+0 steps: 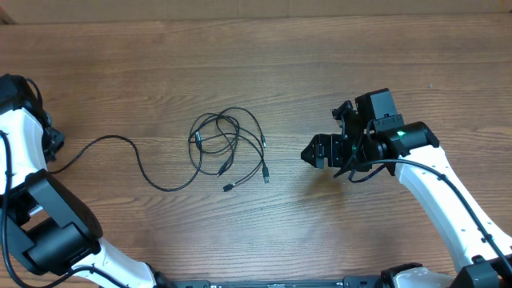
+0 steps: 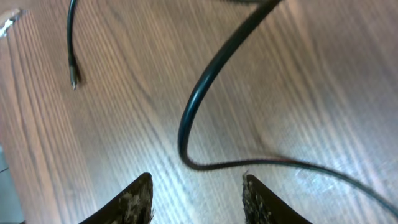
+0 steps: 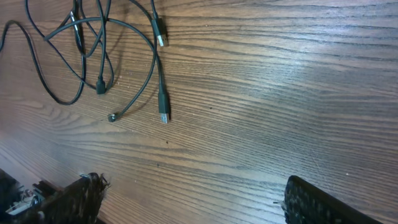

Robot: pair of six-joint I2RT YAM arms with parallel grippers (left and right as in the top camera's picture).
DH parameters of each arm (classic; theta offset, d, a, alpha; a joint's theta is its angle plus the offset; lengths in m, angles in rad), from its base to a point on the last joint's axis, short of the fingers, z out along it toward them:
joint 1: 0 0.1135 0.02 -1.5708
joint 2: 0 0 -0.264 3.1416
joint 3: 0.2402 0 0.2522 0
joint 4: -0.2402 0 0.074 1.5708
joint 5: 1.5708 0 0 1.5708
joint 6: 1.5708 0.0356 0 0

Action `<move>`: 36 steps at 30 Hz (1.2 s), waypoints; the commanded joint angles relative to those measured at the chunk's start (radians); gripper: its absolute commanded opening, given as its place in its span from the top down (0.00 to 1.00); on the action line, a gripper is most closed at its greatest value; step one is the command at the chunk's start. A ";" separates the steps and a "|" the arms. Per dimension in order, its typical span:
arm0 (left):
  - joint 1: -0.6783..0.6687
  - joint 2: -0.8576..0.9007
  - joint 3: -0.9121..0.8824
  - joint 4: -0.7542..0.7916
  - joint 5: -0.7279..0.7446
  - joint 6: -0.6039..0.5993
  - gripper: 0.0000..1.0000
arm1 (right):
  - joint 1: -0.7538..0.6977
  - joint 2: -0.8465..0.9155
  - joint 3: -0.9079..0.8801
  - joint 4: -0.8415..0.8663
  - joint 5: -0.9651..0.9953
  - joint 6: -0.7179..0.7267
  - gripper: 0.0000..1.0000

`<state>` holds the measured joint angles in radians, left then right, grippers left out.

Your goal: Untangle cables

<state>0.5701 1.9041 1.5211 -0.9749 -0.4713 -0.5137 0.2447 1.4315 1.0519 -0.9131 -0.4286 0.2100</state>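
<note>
Mid-untangling: left tool is sitting half open, empty, stray cable just ahead. Right tool is hanging wide open, empty; probably needing to grip the knot ahead next.

Looks like a robotics lab bench. Two white robot arms rise from the edge of a wood-grain surface.

cables cut off at top edge
</note>
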 commanded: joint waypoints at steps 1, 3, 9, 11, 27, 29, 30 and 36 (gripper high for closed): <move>0.000 -0.008 -0.016 -0.014 -0.004 0.003 0.53 | 0.001 0.000 -0.005 0.002 0.010 0.002 0.09; 0.002 -0.008 -0.042 0.001 -0.021 -0.023 0.50 | 0.001 0.000 -0.005 0.002 0.010 0.002 0.09; 0.021 -0.008 -0.140 0.152 -0.037 -0.024 0.41 | 0.001 0.000 -0.005 -0.010 0.010 0.002 0.09; 0.027 -0.008 -0.160 0.184 -0.037 -0.024 0.39 | 0.001 0.000 -0.005 -0.010 0.010 0.003 0.09; 0.040 -0.008 -0.149 0.211 0.031 -0.009 0.96 | 0.001 0.000 -0.005 -0.010 0.010 0.003 0.09; 0.040 -0.008 -0.103 0.177 0.135 -0.009 0.96 | 0.001 0.000 -0.005 -0.010 0.010 0.003 0.09; 0.040 -0.008 -0.065 0.153 0.201 -0.006 0.96 | 0.001 0.000 -0.005 -0.010 0.010 0.003 0.09; 0.040 -0.008 0.329 -0.024 0.357 0.066 0.96 | 0.001 0.000 -0.005 -0.017 0.010 0.003 0.10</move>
<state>0.6048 1.9137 1.6321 -0.9585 -0.2153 -0.4942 0.2447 1.4315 1.0519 -0.9287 -0.4278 0.2100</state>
